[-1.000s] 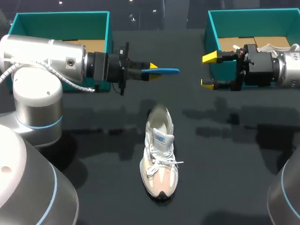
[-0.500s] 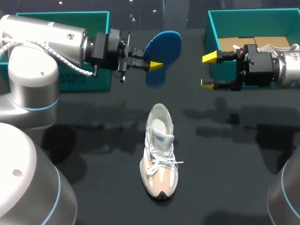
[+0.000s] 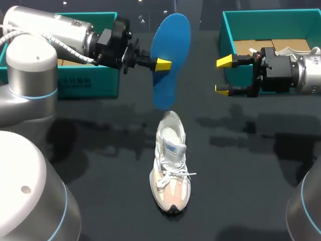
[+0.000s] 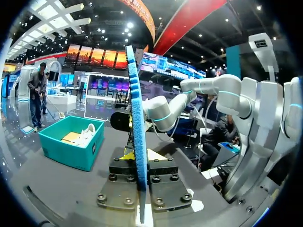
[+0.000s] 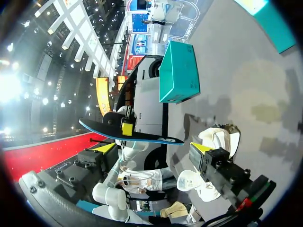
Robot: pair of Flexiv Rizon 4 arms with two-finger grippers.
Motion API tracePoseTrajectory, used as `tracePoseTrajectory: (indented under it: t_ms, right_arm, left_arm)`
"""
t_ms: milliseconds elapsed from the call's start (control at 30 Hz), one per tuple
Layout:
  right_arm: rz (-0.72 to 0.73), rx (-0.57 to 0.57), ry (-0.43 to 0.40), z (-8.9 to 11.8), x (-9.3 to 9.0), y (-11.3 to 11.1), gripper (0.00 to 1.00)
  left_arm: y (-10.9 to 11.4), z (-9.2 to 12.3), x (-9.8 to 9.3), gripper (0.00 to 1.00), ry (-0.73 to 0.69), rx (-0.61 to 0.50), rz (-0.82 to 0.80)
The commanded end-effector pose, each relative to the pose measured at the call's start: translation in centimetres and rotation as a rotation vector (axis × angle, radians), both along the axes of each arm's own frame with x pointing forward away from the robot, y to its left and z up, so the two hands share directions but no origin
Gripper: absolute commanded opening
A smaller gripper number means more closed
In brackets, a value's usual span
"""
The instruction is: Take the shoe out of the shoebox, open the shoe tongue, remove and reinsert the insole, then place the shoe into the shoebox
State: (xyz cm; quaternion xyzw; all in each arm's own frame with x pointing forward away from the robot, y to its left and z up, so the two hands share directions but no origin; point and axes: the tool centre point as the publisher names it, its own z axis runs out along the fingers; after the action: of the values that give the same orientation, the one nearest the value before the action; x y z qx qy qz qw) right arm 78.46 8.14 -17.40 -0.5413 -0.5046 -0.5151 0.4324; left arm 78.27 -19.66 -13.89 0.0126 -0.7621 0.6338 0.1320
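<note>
Inside my left gripper [image 3: 162, 64], clamped, the blue insole [image 3: 173, 45] should slide toe-first into the sneaker [image 3: 170, 165] below; right gripper [image 3: 223, 75] spread.

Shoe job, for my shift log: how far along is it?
Done: the shoe stands on the table, out of the shoebox, its blue insole removed. In hand: the left gripper is shut on the insole, held off the table; the right gripper is open. Left: reinsert the insole, then box the shoe.
</note>
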Motion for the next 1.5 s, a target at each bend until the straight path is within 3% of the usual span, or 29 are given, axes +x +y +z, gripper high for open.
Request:
tracePoseTrajectory:
  t_ms: [33,367,800,1433,1500]
  right_arm:
    - [-0.002,-0.003,0.001,0.0,-0.1,0.0,1.00]
    - [-0.002,-0.003,0.001,0.0,-0.1,0.0,1.00]
    - [-0.002,-0.003,0.001,0.0,-0.1,0.0,1.00]
    - [-0.002,-0.003,0.001,0.0,-0.1,0.0,1.00]
    - [0.000,-0.047,-0.023,0.4,-0.5,-0.3,1.00]
  left_arm:
    - [0.5,-0.2,0.1,0.00,0.329,0.047,0.012]
    - [0.1,-1.0,-1.1,0.00,0.551,0.034,0.114]
    - [-2.3,-3.2,-0.9,0.00,0.816,0.036,0.288]
    - [-4.1,-7.4,0.5,0.00,1.141,0.103,0.300]
    - [-4.1,-7.6,0.5,0.00,1.167,0.094,0.307]
